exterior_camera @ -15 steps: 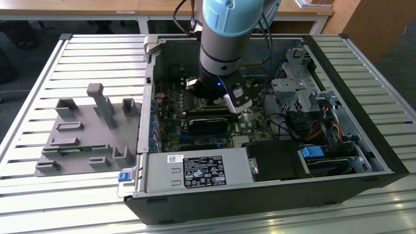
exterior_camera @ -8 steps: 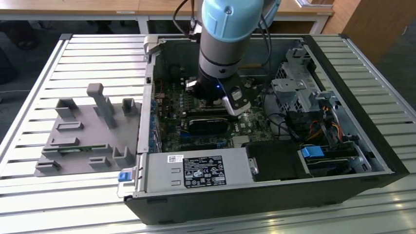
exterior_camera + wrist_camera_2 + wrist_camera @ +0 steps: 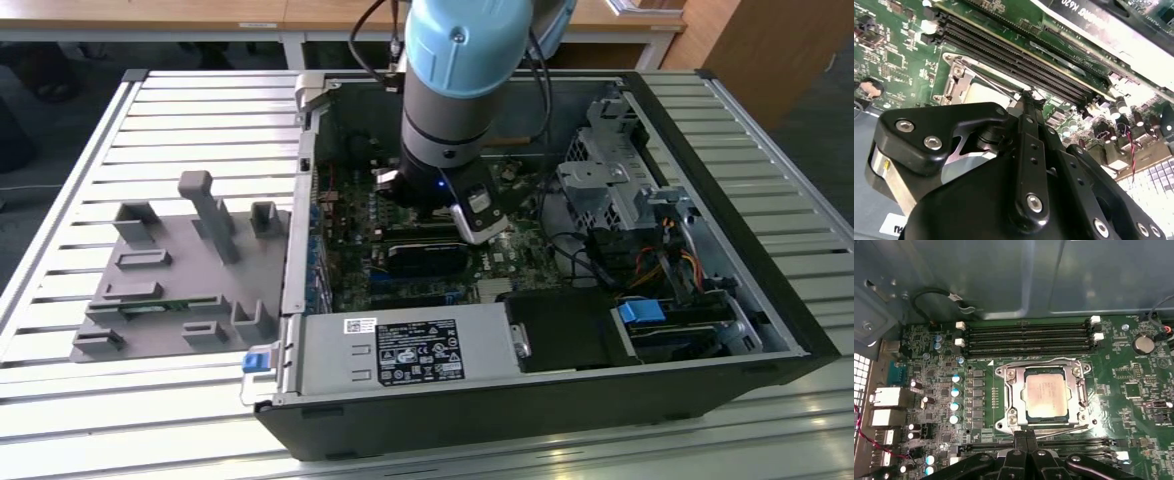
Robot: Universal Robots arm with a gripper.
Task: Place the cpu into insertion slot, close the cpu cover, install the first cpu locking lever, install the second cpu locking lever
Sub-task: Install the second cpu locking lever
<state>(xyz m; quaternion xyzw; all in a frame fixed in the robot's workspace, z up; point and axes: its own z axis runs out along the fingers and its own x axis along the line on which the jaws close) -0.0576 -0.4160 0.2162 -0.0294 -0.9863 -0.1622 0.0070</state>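
Closest in, in the first wrist view, the gripper [image 3: 1026,436] hangs just over the near edge of the socket, its two black fingertips [image 3: 1021,439] pressed together with no gap, clenched on themselves and carrying nothing. In the second wrist view the same fingers [image 3: 1030,107] meet at a point right above a thin wire lever [image 3: 989,82] that runs along the socket's side; whether they touch it cannot be told.

Just past the tips, the chip [image 3: 1045,394] lies flat in its socket [image 3: 1073,371], silvery top facing up. The metal cover [image 3: 1013,392] is down around it, framing the chip through its window. The green board [image 3: 1139,400] spreads on all sides.

Beyond the socket, the long black memory slots [image 3: 1026,337] run across, with white clips at their ends.

Out in the exterior view, the arm [image 3: 454,90] reaches down into the open computer case [image 3: 534,420], which lies on a slatted table [image 3: 120,430]. Well apart, at the exterior view's left, sits a grey holder tray [image 3: 167,275].
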